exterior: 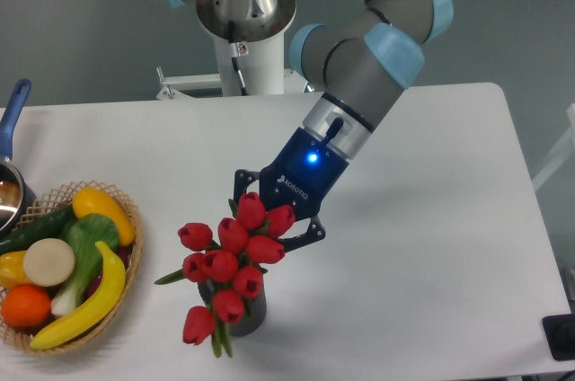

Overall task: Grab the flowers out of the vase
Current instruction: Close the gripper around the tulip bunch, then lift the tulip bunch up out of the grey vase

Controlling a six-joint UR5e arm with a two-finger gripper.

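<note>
The flowers point(230, 260), a bunch of red tulip heads with green stems, hang from my gripper over the dark grey vase point(249, 316) near the front middle of the white table. The flowers hide most of the vase; only its lower wall shows. My gripper point(277, 210) comes down from the upper right to the top of the bunch. Its black fingers point(241, 185) stand at the uppermost tulip heads. The jaws are closed on the bunch. The flowers are held above the vase.
A woven wicker basket point(131, 246) at the left holds a banana, an orange, a green-leafed vegetable and other produce. A pot with a blue handle point(13, 111) sits at the far left edge. A dark object point(561, 336) lies at the front right corner. The robot base point(247, 48) stands behind.
</note>
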